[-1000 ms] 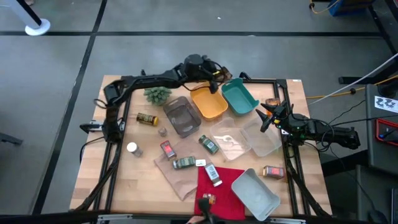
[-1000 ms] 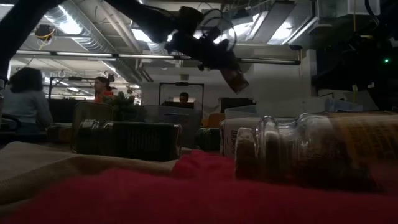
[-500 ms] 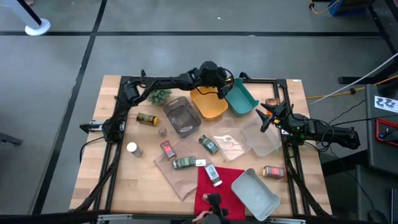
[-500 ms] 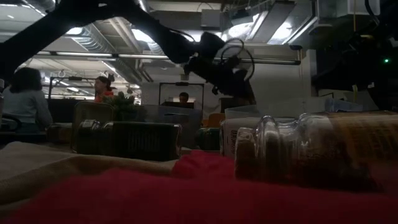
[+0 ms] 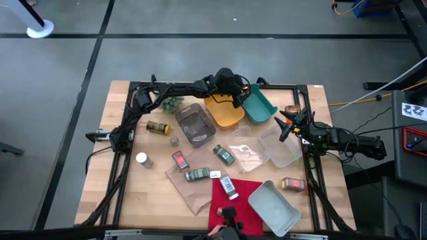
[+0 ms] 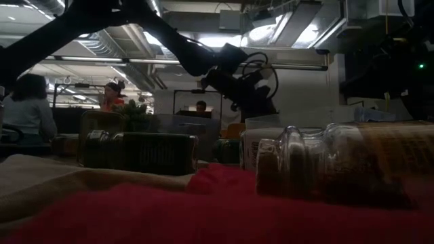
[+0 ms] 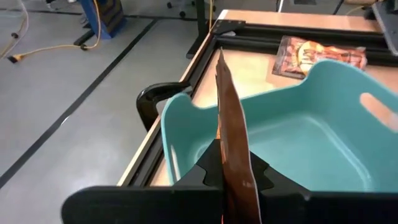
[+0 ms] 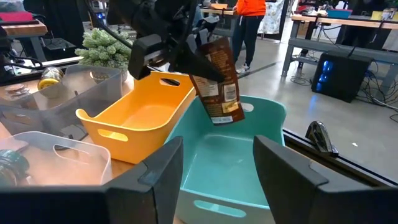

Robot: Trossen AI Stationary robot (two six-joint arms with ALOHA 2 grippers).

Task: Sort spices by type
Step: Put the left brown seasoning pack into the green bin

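Currently, left gripper [image 8: 186,53] clamped on a brown spice packet [image 8: 217,78], long axis hanging downward directly over the teal tray [image 8: 249,155]'s far-left end, beside the orange tray [image 8: 134,115]; right gripper [image 5: 288,125], fingers apart, waits beside the teal tray, farther from the packet.

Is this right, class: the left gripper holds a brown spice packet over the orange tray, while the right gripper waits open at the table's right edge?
Not quite. The left gripper holds the brown spice packet over the teal tray, not the orange tray; the right wrist view shows this. The right gripper does wait open at the right edge.
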